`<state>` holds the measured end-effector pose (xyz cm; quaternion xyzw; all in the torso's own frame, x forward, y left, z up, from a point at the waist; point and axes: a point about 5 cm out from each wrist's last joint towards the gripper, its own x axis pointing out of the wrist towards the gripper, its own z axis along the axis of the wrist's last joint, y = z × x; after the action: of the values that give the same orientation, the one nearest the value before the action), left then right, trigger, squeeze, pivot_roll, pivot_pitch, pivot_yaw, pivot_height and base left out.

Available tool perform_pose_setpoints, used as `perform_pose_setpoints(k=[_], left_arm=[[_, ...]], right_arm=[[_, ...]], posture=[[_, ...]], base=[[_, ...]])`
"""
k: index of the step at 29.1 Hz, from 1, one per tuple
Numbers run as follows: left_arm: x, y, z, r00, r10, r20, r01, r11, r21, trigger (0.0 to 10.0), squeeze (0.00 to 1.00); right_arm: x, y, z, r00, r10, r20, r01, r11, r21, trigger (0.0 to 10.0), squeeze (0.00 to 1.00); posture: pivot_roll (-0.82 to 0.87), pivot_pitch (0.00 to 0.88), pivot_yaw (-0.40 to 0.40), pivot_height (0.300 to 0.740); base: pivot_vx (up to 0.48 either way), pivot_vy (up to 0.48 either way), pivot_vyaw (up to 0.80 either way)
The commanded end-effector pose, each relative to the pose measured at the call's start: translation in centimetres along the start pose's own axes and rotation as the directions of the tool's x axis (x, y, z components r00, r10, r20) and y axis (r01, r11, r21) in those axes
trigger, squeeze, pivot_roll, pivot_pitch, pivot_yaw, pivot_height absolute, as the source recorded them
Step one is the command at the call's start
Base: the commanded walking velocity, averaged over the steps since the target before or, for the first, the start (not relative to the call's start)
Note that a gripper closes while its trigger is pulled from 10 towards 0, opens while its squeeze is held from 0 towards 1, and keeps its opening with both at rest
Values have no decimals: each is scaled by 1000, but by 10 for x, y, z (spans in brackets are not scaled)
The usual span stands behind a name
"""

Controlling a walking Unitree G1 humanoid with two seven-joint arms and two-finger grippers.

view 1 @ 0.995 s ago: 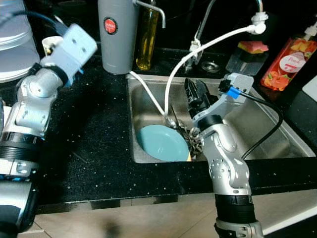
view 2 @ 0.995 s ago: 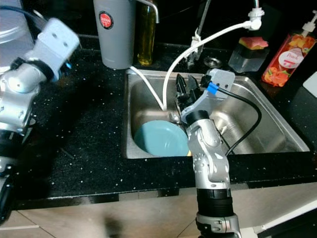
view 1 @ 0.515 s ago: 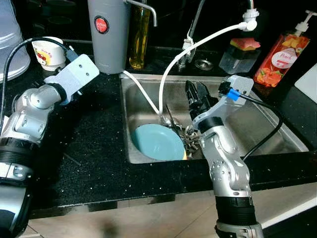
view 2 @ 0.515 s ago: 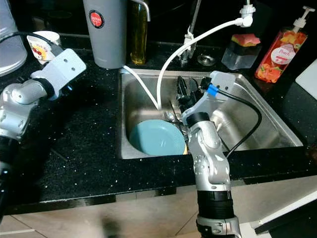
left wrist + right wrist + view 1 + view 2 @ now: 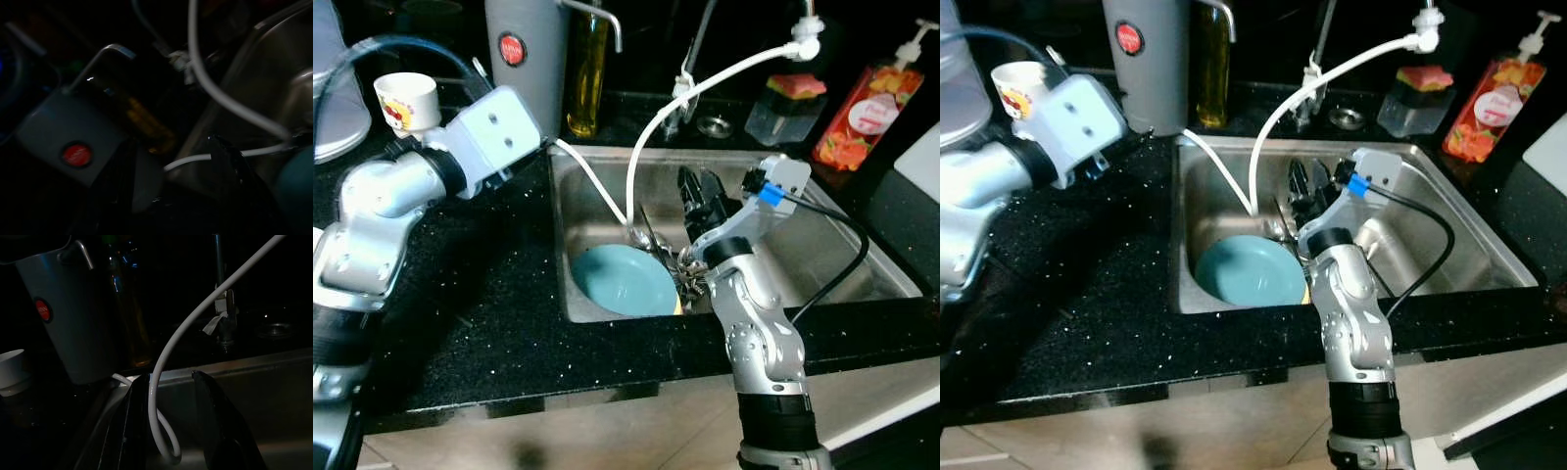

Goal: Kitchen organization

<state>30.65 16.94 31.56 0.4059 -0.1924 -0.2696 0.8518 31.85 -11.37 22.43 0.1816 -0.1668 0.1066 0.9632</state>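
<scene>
A teal plate (image 5: pixel 625 282) lies on the bottom of the steel sink (image 5: pixel 822 245), at its front left. A heap of metal cutlery (image 5: pixel 690 277) rests against the plate's right edge. My right gripper (image 5: pixel 702 194) hovers over the sink, well above the cutlery, open and holding nothing. In the right wrist view its two black fingers (image 5: pixel 137 421) stand apart, with the white hose (image 5: pixel 171 362) beyond them. My left arm's white wrist block (image 5: pixel 496 139) hangs over the black counter at the sink's back left corner. My left gripper (image 5: pixel 176 186) points toward the sink in a dark view.
A grey canister (image 5: pixel 524 59) and an oil bottle (image 5: pixel 587 69) stand behind the sink's left corner. A paper cup (image 5: pixel 408 101) sits at the back left. The faucet's white hose (image 5: pixel 705 83) arcs down into the sink. A sponge holder (image 5: pixel 783 98) and a red soap dispenser (image 5: pixel 862 108) stand at the back right.
My left arm has swung right across the counter, up to the sink's left corner. The right gripper stays above the cutlery. The camera has shifted slightly.
</scene>
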Motion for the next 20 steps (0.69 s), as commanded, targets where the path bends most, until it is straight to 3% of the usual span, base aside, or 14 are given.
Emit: perform_pose_setpoints(k=[1,4,10,11,14,16,20], left_arm=[[-8,-27,4,994,-109,4,109,992,-55,10000,0],[-14,-30,6,988,-151,6,152,987,-53,10000,0],[-30,-13,16,981,-191,-18,189,979,-72,10000,0],[-33,-22,13,979,-202,-40,198,977,-82,10000,0],[-26,-35,9,984,-171,-42,167,982,-87,10000,0],[-15,-42,12,990,-137,-15,134,982,-132,10000,0],[-3,-48,16,995,-96,12,97,983,-156,10000,0]], right_arm=[[-2,5,-3,1000,17,-10,-17,1000,2,10000,0],[-2,7,-4,1000,21,-11,-21,1000,8,10000,0],[-4,9,-7,999,29,-21,-29,999,15,10000,0],[-3,8,-8,999,26,-23,-26,1000,18,10000,0],[-2,9,-9,999,25,-22,-25,1000,19,10000,0],[-2,10,-8,999,27,-18,-26,999,21,10000,0],[-2,11,-8,1000,27,-16,-27,999,21,10000,0]], posture=[[340,18,-89,740],[341,18,-89,740],[362,21,-85,740],[367,22,-86,740],[360,21,-84,740],[353,19,-82,740],[346,20,-77,740]], base=[[0,0,0],[0,0,0],[0,0,0],[0,0,0],[0,0,0],[0,0,0],[0,0,0]])
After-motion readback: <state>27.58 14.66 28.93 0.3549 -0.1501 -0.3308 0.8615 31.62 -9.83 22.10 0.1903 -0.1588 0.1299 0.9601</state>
